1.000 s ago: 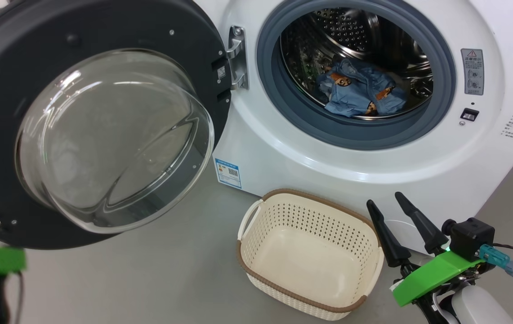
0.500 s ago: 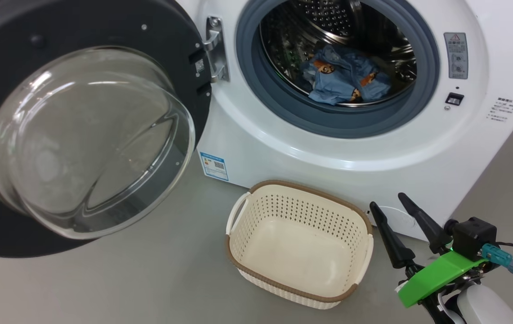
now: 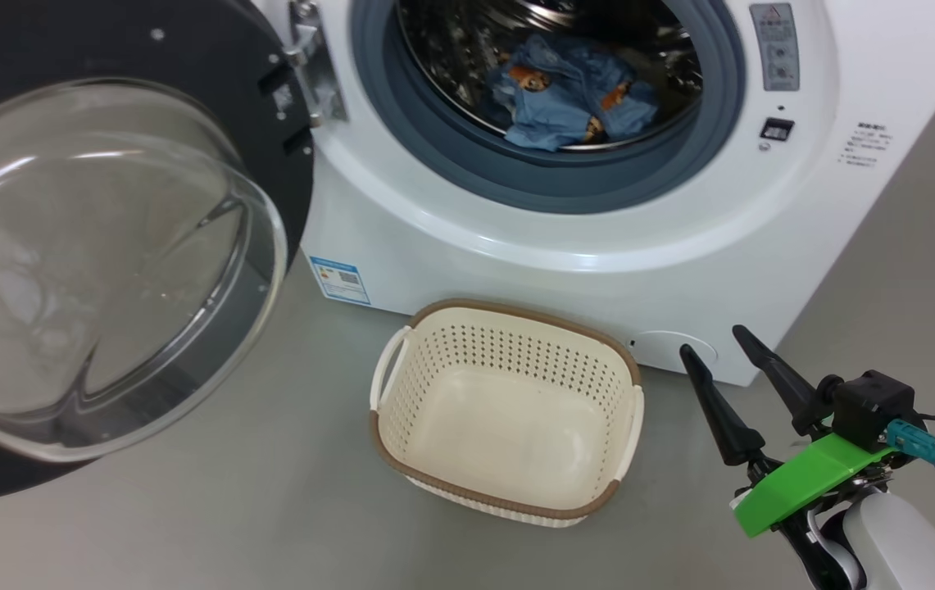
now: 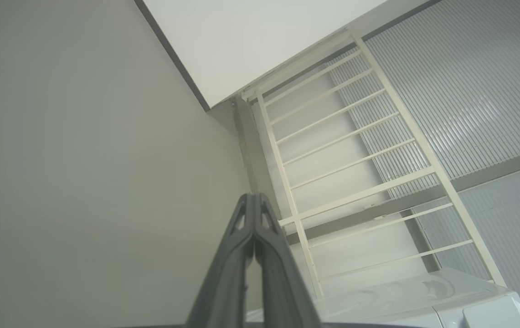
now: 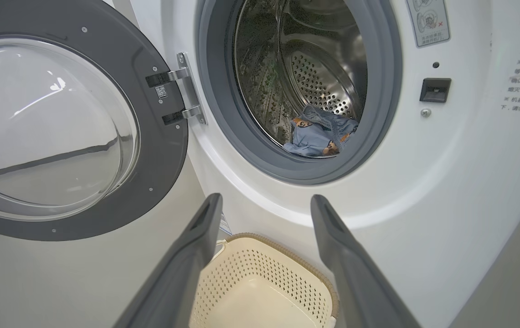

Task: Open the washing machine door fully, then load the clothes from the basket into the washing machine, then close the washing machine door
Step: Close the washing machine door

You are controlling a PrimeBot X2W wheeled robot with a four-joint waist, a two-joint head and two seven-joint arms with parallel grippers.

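Head view: washing machine door [image 3: 106,246] stands wide open at left, glass bowl facing the camera, metal hinge [image 3: 315,74] at its right edge. The clothes [image 3: 565,98] lie bunched low in the drum, inside the grey gasket [image 3: 549,195] of the washing machine [image 3: 565,246]. The basket [image 3: 508,360] sits on the floor [image 3: 229,508] just in front of the machine, below the opening, bare cream bottom in plain sight. The right gripper [image 3: 711,339] is at lower right, beside the basket and apart from it, jaws spread wide with nothing between them. Blue label [image 3: 340,280] on the machine front, left of the basket.

Right wrist view gives a lower angle, straight into the drum [image 5: 319,77]: perforated steel back wall visible, clothes behind the gasket lip at the opening's lower right. Basket's far rim shows between the two spread fingers. Latch slot [image 5: 435,89] right of the opening.

Left wrist view: left gripper [image 4: 253,197] jaws pressed together, gripping nothing, pointing at a pale wall [image 4: 82,159], a white barred frame [image 4: 355,197] and a ribbed grey panel [image 4: 460,100]. White appliance top [image 4: 424,291] at the bottom right corner.

Floor is smooth, matte, uniform grey.
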